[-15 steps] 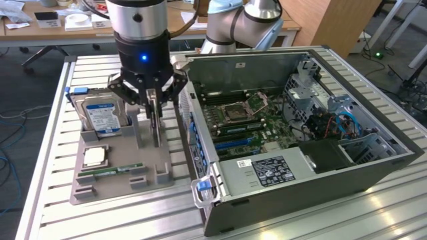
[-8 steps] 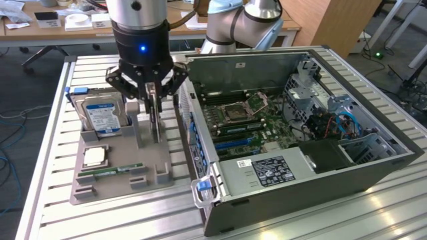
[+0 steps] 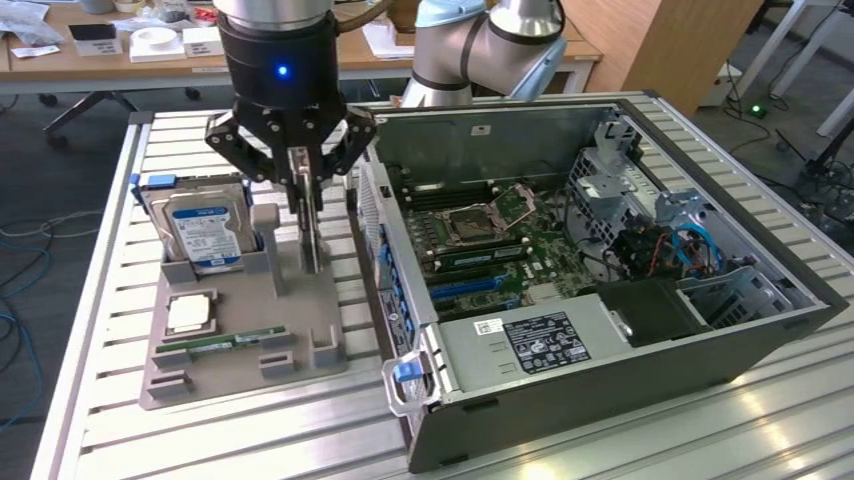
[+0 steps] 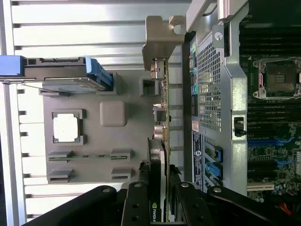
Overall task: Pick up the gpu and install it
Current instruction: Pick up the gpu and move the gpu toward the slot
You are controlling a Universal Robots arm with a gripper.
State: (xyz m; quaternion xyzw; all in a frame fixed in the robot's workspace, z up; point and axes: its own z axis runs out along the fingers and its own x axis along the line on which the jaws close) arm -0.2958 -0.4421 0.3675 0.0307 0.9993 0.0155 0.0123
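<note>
Your slatted metal surface (image 3: 667,440) carries a grey holder tray (image 3: 234,382). Just beside it, toward the exterior view's right, an open computer case (image 3: 754,330) lies on its side. In the tray you'll see a hard drive (image 3: 207,238) with a blue-white label standing on edge in its slot. A square processor chip (image 3: 191,314) lies flat nearer the camera, and a green RAM stick (image 3: 220,342) nearer still. Inside the case you can make out the motherboard (image 3: 534,255), its CPU socket (image 3: 483,215), blue cables (image 3: 697,250) and a labelled power supply (image 3: 531,345). A wooden desk (image 3: 80,62) stands behind.
</note>
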